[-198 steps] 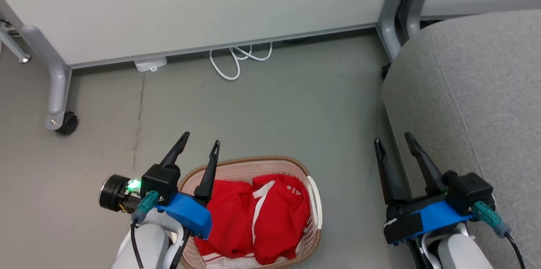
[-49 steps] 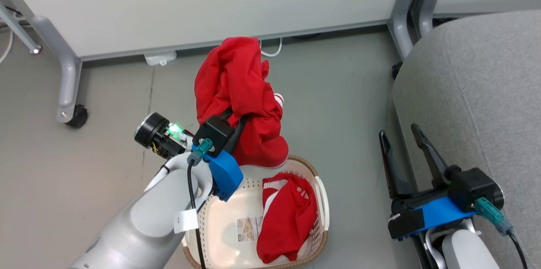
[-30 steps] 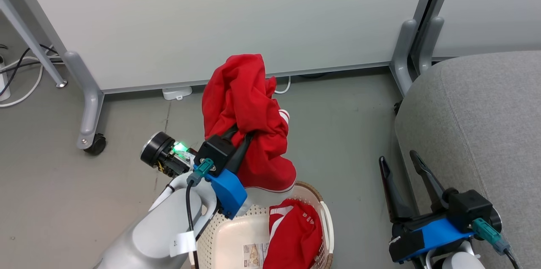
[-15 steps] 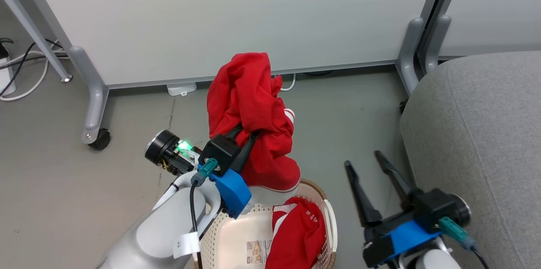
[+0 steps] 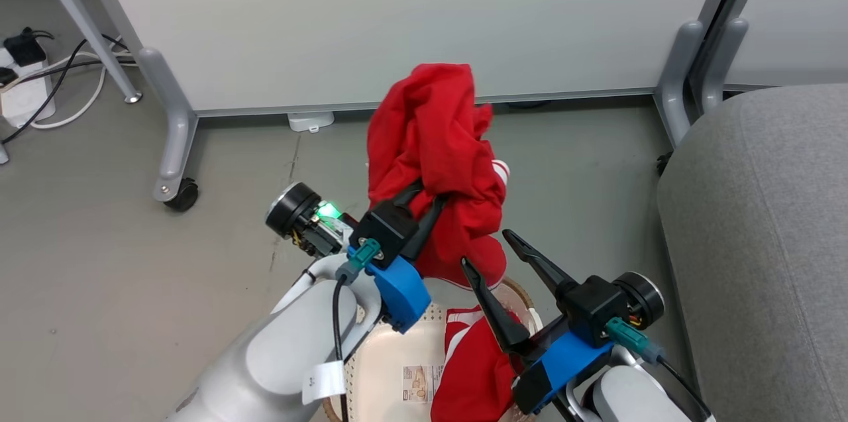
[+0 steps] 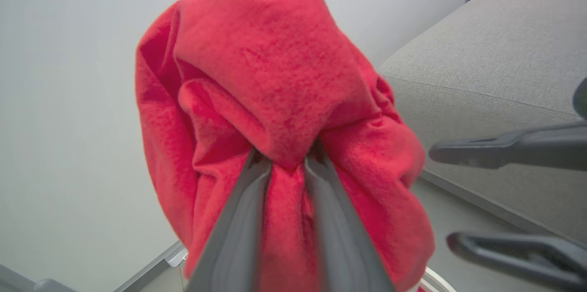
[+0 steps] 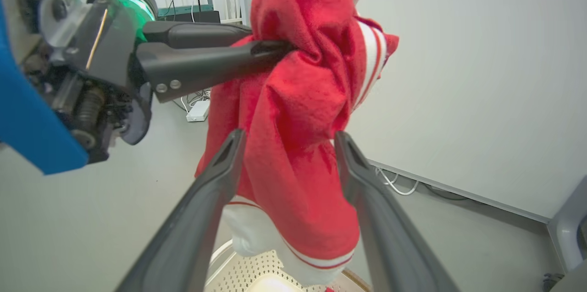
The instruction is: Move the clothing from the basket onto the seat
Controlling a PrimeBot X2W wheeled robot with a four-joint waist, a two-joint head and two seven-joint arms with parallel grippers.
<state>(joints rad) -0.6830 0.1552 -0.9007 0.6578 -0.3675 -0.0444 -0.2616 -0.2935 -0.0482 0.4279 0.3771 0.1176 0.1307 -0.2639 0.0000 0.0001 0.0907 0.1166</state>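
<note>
One garment [image 5: 430, 137] was held above the basket [image 5: 381, 369], clamped in the left hand [image 5: 423, 191]. The right hand [image 5: 485, 248], spread apart and empty, was poised near its hem. The second garment [image 5: 474, 369] lay in the basket. Neither was on the seat [image 5: 762, 243] yet.

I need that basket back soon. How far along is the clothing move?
Done: nothing; the grey seat shows no clothing on its visible part. In hand: the left gripper is shut on one red garment, raised above the basket, the open right gripper near its hanging end. Left: seat that garment, then the second garment lying in the basket.
</note>
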